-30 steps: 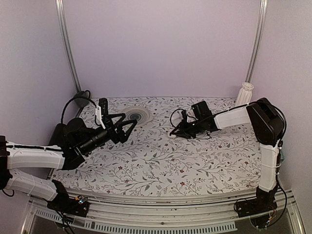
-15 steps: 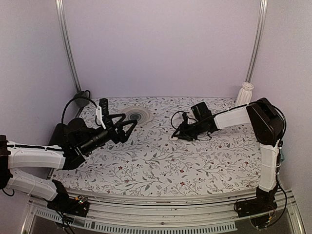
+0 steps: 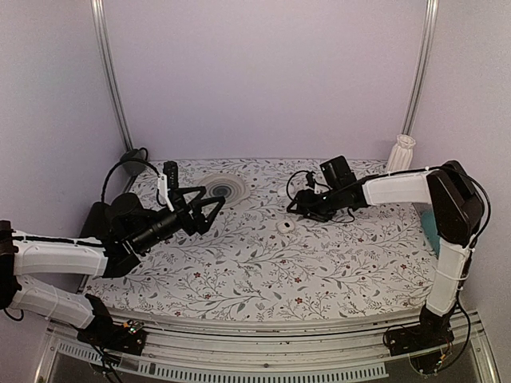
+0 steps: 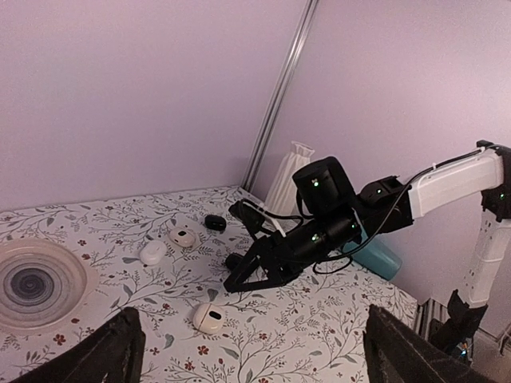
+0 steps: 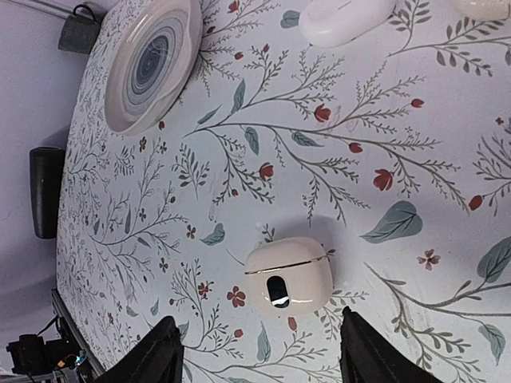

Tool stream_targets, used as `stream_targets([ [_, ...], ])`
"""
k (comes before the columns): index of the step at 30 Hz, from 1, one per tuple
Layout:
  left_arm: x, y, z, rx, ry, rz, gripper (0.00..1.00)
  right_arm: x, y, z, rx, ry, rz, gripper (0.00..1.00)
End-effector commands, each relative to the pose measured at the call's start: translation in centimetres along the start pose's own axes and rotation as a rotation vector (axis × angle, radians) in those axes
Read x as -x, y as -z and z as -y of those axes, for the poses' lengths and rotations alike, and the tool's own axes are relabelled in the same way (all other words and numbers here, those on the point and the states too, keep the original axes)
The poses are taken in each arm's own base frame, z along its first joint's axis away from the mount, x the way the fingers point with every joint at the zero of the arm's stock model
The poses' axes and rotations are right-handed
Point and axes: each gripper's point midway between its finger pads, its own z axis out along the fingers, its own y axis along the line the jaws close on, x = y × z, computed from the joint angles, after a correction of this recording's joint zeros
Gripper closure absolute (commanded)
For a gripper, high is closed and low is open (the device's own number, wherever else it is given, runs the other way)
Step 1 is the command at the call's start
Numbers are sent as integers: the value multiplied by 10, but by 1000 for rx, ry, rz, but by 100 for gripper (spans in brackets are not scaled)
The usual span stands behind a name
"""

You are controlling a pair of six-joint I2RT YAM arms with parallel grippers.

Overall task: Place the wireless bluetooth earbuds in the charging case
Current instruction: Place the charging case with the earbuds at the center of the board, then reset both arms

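Where the floral-patterned worktop (image 3: pixel 239 279) lies nearest, toward 9 o'clock, the left end effector (image 3: pixel 194 191) hangs above it with its black fingers spread fully wide, gripping nothing. Near the centre, the small glossy white pebble-shaped charging case (image 3: pixel 285 227) lies alone on the print. Its lid is shut along a thin seam, a dark oval marks its upturned face, and its inside is hidden. At 1 o'clock from it the right end effector (image 3: pixel 297 206) hovers clear of the case, fingers parted and empty. Beyond, two smooth white rounded pieces (image 4: pixel 153 253) and a small black rounded piece (image 4: pixel 215 223) rest apart, too small to identify. A round plate with concentric grey rings (image 3: pixel 223 189) sits at 11 o'clock.
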Motion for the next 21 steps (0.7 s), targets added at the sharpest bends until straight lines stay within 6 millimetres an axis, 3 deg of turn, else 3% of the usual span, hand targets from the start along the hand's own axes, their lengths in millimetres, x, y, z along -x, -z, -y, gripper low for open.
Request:
stream_targets([
  [1, 5, 0, -5, 3, -6, 18, 4, 13, 32, -6, -48, 51, 70, 29],
  [6, 6, 0, -6, 7, -11, 22, 4, 32, 72, -16, -101, 108, 167, 21],
  [14, 12, 0, -14, 26, -22, 31, 4, 56, 162, -26, -177, 200, 451, 13],
  [21, 14, -1, -20, 49, -33, 27, 4, 55, 232, -30, -174, 235, 693, 10],
])
